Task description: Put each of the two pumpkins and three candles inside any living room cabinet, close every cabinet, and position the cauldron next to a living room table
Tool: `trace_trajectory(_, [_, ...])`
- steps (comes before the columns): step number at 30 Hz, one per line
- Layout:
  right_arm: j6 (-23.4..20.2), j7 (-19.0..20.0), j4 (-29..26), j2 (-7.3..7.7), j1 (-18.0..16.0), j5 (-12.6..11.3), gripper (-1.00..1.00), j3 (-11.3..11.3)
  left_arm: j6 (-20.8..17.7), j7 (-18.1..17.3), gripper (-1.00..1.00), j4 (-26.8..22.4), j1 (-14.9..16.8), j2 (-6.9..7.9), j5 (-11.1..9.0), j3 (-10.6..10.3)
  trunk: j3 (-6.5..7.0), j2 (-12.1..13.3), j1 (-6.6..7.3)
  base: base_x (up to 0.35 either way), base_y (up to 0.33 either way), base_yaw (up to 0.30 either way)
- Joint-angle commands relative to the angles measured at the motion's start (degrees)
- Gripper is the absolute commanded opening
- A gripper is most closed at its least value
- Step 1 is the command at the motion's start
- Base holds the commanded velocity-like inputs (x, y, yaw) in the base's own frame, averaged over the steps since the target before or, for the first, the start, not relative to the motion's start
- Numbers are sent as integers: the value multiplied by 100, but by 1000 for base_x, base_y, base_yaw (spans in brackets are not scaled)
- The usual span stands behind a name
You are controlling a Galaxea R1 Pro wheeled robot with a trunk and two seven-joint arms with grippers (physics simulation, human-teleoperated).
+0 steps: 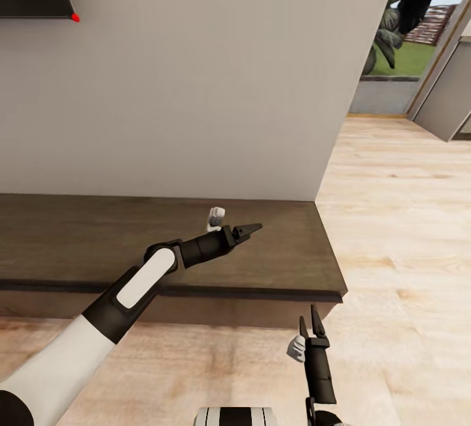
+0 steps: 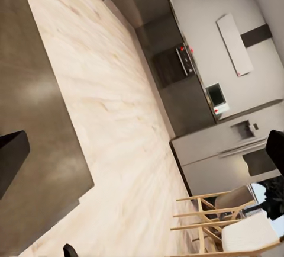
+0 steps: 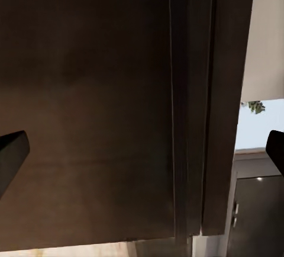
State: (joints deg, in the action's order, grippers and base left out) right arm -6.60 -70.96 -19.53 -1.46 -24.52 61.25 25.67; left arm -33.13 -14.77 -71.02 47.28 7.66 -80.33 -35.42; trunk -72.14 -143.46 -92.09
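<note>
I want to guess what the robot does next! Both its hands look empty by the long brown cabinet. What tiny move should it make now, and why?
Probably reach the right gripper forward to the cabinet front, to pull a drawer open. Both grippers are empty, the right one already points at the closed front, and the left gripper hangs over the cabinet's top. No pumpkins or candles are in sight here, so readying a drawer seems the sensible start.

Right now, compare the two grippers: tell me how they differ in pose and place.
The left gripper is raised over the cabinet top, pointing sideways toward the robot's right; the right gripper hangs low over the wood floor before the cabinet front, pointing forward. Both are empty, with black fingers.
</note>
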Motion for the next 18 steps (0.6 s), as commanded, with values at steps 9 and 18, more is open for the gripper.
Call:
trace_trajectory(9, [1, 3, -47, -3, 0, 10, 100, 0, 7, 0, 100, -1, 0, 7, 0, -7, 0, 0, 0, 68, -14, 0])
trace_trajectory(18, [1, 3, -60, -11, 0, 10, 100, 0, 4, 0, 100, 0, 0, 7, 2, -4, 0, 0, 0, 1, 0, 0])
